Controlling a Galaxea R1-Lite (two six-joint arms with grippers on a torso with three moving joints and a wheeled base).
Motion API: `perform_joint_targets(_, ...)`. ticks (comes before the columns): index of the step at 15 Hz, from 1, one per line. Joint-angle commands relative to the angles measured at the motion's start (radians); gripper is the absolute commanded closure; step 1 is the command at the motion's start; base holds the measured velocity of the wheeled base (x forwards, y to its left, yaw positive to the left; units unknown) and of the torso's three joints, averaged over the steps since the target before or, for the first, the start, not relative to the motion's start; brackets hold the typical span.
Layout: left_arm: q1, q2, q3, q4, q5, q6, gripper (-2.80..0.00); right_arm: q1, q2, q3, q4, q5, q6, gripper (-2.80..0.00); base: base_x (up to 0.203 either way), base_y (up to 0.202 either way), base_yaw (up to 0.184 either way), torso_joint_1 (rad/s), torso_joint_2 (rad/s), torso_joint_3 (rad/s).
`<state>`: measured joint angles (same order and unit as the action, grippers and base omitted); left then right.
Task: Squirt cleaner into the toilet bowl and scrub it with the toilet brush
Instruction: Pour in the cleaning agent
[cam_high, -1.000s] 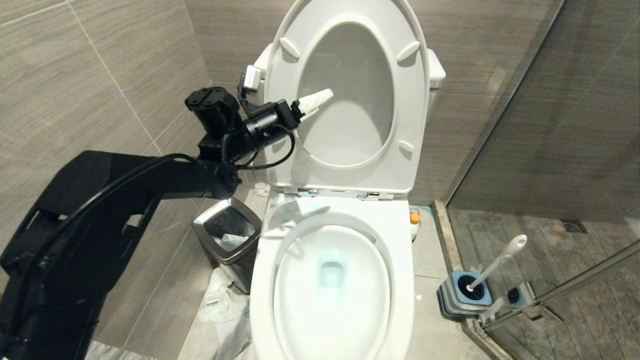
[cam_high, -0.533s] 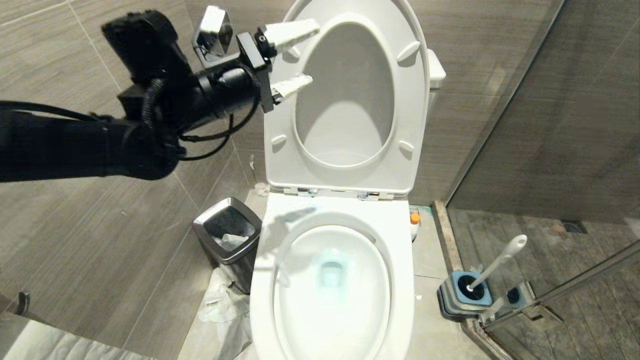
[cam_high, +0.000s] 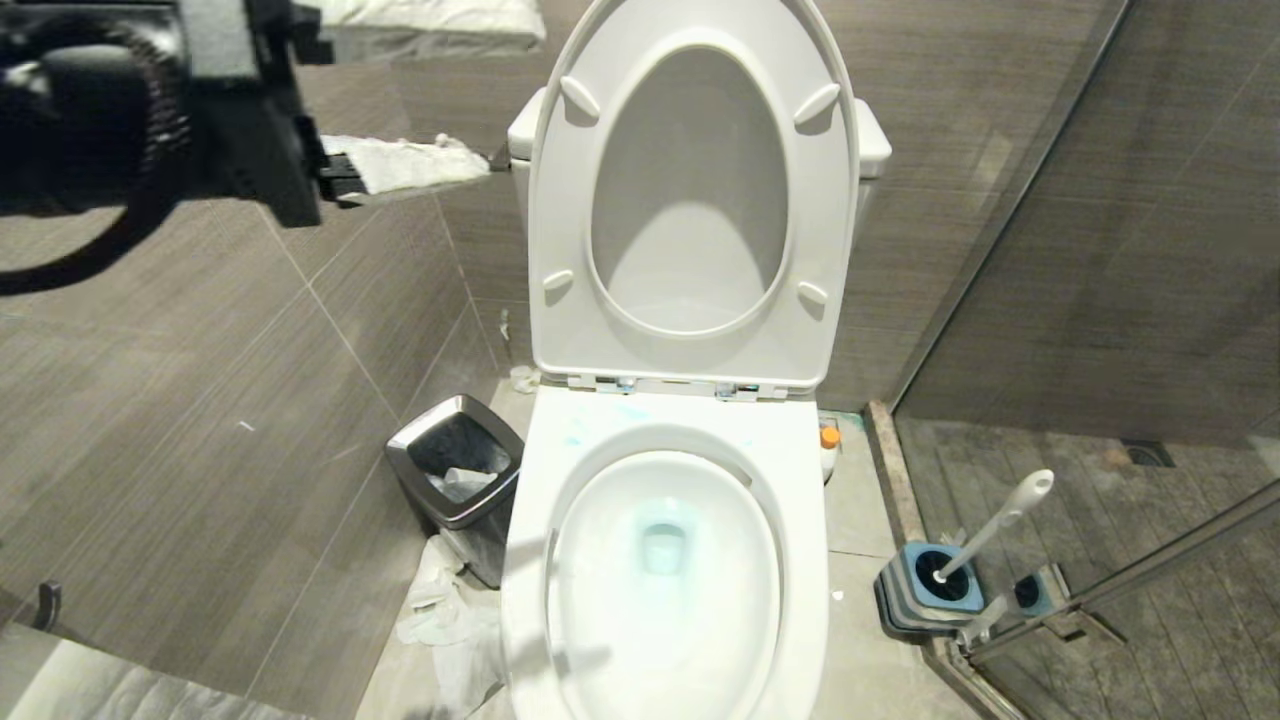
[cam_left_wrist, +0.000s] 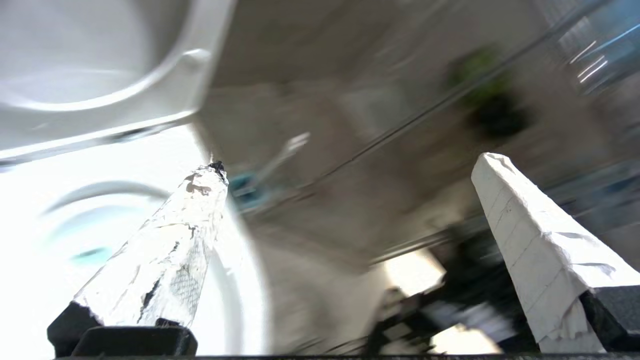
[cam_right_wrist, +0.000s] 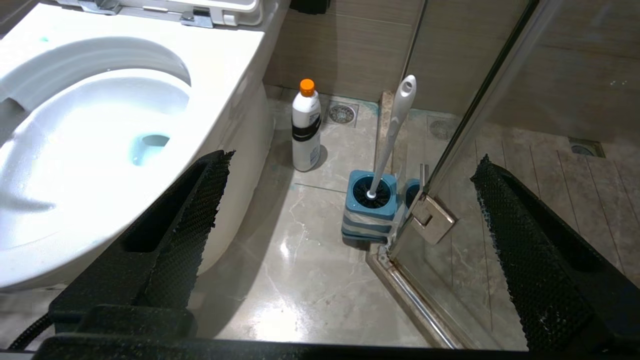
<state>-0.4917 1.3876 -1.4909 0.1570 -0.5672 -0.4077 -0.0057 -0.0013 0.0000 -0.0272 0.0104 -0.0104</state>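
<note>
Cleaner (cam_high: 662, 535) already tints your toilet bowl (cam_high: 560, 640), yet the toilet brush (cam_right_wrist: 395, 125) sits in its holder, both hands empty with fingers apart.

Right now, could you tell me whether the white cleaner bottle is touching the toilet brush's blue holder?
Apart. The right wrist view shows bare floor tile between the white bottle with its orange cap and the blue holder; the bottle stands nearer the toilet bowl.

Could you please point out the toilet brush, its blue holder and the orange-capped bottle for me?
toilet brush (cam_right_wrist: 396, 117), right wrist view, on the white handle.
blue holder (cam_right_wrist: 369, 216), right wrist view, on its front wall.
orange-capped bottle (cam_right_wrist: 306, 135), right wrist view, on the white body.
</note>
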Motion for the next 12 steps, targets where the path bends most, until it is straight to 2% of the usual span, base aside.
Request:
perform_joint_targets(1,-0.030,-0.160,0.003,0.188,0.140,0.230,-2.80,0.000,-0.002,0.011,0.000,0.000,0.000,-2.80,0.000,0.000,0.000,0.000,0.00,0.000)
perform_joint_targets(2,-0.051,-0.203,0.006,0.226,0.228,0.268,-2.80,0.000,0.000,0.011,0.000,0.000,0.000,-2.80,0.000,0.000,0.000,0.000,0.00,0.000)
perform_joint_targets(4,-0.082,-0.291,0.039,0.250,0.356,0.293,-2.80,0.000,-0.002,0.011,0.000,0.000,0.000,-2.80,0.000,0.000,0.000,0.000,0.00,0.000)
perform_joint_targets(9,-0.083,-0.510,0.133,0.262,0.547,0.324,-2.80,0.000,-0.001,0.011,0.000,0.000,0.000,-2.80,0.000,0.000,0.000,0.000,0.00,0.000)
perform_joint_targets(12,-0.053,-0.612,0.149,0.279,0.611,0.326,-2.80,0.000,-0.002,0.011,0.000,0.000,0.000,-2.80,0.000,0.000,0.000,0.000,0.00,0.000)
